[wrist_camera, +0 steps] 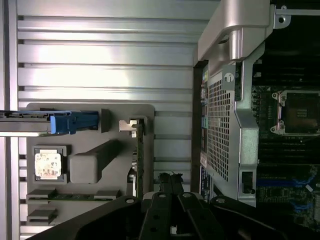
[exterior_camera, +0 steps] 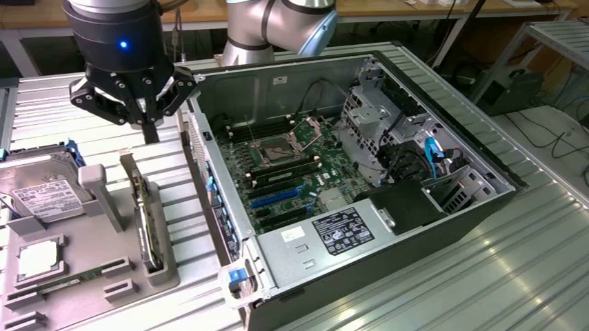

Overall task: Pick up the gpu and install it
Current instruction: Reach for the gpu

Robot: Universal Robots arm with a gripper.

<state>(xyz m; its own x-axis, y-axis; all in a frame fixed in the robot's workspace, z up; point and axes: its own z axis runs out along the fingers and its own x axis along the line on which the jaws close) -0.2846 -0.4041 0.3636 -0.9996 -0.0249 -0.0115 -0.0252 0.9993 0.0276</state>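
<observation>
The gpu (exterior_camera: 143, 217) is a thin dark card standing on edge in a slot of the grey holder tray (exterior_camera: 87, 252), at the exterior view's left of the open computer case (exterior_camera: 304, 83). My gripper (exterior_camera: 152, 133) hangs above the far end of the card, apart from it, fingers shut together with nothing between them. In the wrist view the gpu (wrist_camera: 140, 160) appears edge-on with its silver bracket (wrist_camera: 128, 125) at one end, and the gripper (wrist_camera: 170, 176) sits just off its near end. Blue expansion slots (exterior_camera: 276, 197) lie on the motherboard inside the case.
The tray also carries a hard drive (exterior_camera: 37, 189) with a white label, a CPU (exterior_camera: 38, 258) and a green RAM stick (exterior_camera: 65, 281). The case's perforated rear wall (wrist_camera: 220, 125) rises close beside the tray. A ribbed metal table (exterior_camera: 515, 262) lies under everything.
</observation>
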